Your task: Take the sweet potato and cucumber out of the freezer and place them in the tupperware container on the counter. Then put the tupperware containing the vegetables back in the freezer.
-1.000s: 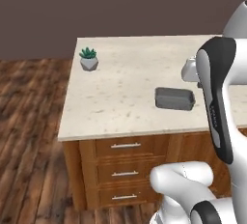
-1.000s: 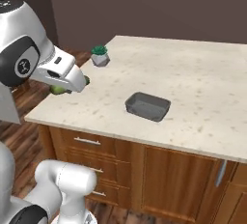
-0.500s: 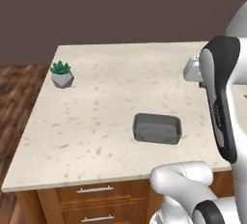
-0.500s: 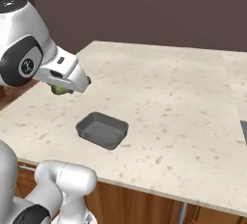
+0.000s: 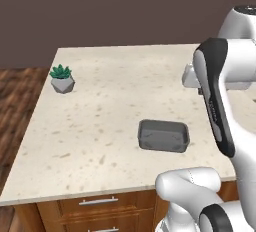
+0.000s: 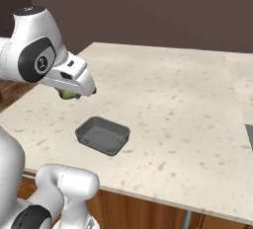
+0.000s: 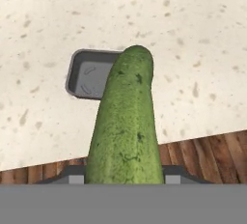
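Observation:
My gripper (image 6: pixel 74 93) is shut on the cucumber (image 7: pixel 126 131), a green oblong that sticks out ahead of the fingers in the hand view. It hangs above the counter (image 6: pixel 173 90) near its front left edge. The tupperware container (image 6: pixel 103 135), a shallow dark grey tub, lies empty on the counter just below and right of the hand. In the hand view the tub (image 7: pixel 89 73) sits partly behind the cucumber's tip. The left base view has the tub (image 5: pixel 163 136) near the counter's front edge. The sweet potato and the freezer are out of view.
A small spiky green plant in a faceted grey pot (image 5: pixel 62 78) stands at the counter's left edge. Brown drawers with silver handles (image 5: pixel 97 202) run under the counter. Wooden floor (image 7: pixel 202 150) lies past the counter's near edge.
The base has driven, so both base views have shifted and the tub and plant sit elsewhere in the picture. The gripper keeps its hold on the cucumber.

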